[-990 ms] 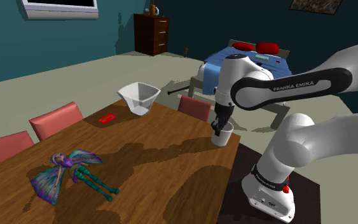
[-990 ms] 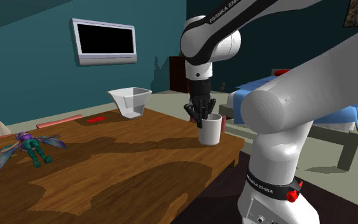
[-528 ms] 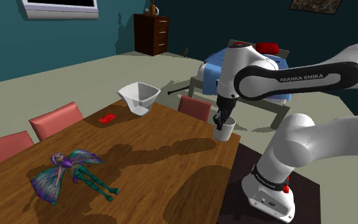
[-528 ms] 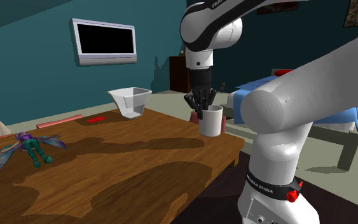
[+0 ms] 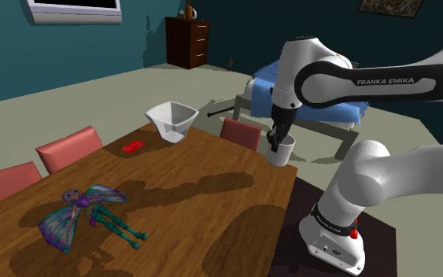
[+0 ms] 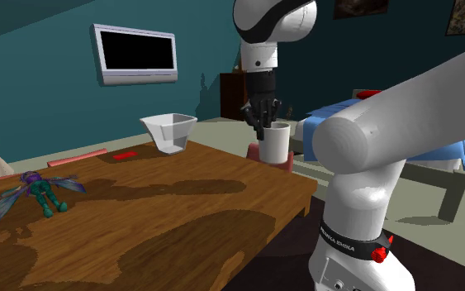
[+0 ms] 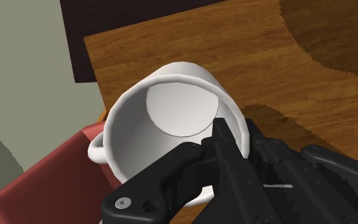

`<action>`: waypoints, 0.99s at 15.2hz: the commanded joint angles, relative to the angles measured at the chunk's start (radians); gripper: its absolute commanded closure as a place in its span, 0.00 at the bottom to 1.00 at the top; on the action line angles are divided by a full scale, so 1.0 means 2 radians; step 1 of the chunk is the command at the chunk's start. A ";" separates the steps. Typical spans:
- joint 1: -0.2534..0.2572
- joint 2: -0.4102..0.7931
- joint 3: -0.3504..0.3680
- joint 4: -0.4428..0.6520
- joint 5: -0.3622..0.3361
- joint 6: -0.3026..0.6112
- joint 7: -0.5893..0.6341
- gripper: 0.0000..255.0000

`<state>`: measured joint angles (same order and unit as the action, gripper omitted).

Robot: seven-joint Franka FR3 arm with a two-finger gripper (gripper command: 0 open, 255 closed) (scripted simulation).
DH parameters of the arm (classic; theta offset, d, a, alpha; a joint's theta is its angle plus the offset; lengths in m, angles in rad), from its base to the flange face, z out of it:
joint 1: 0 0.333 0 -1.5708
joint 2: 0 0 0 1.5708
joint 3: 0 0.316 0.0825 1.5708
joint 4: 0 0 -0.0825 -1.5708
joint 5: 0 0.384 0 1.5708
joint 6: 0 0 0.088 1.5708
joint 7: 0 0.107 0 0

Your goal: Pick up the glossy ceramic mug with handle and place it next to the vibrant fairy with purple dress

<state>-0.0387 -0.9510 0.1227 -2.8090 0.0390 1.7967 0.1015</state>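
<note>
Mug [image 5: 281, 153], white and glossy, hangs pinched by its rim in the gripper [image 5: 274, 145] in the shoulder view, clear of the table [image 5: 212, 197] near its corner, so the pick-up looks done. The fairy [image 5: 82, 214], purple with teal legs, lies flat well apart from the gripper; the carry and the setting down are left.

In the second exterior view the mug hangs upright just under the gripper, its base off the wood.

In the wrist view the gripper clamps the mug's wall, one finger inside and one outside. The small handle [image 7: 96, 149] juts out on the side away from the gripper, and the mug is empty.
</note>
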 commanded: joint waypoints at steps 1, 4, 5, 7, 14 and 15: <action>-0.001 -0.003 -0.001 0.013 -0.001 -0.016 -0.001 1.00; -0.002 -0.004 -0.003 0.032 -0.003 -0.036 -0.002 1.00; -0.002 -0.004 -0.004 0.039 -0.003 -0.043 -0.002 1.00; -0.002 -0.004 -0.005 0.053 -0.004 -0.056 -0.003 1.00; -0.005 0.002 -0.008 0.102 -0.008 -0.100 -0.005 1.00; -0.005 0.003 -0.008 0.110 -0.008 -0.107 -0.005 1.00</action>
<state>-0.0487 -0.9470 0.1061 -2.6033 0.0231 1.5955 0.0913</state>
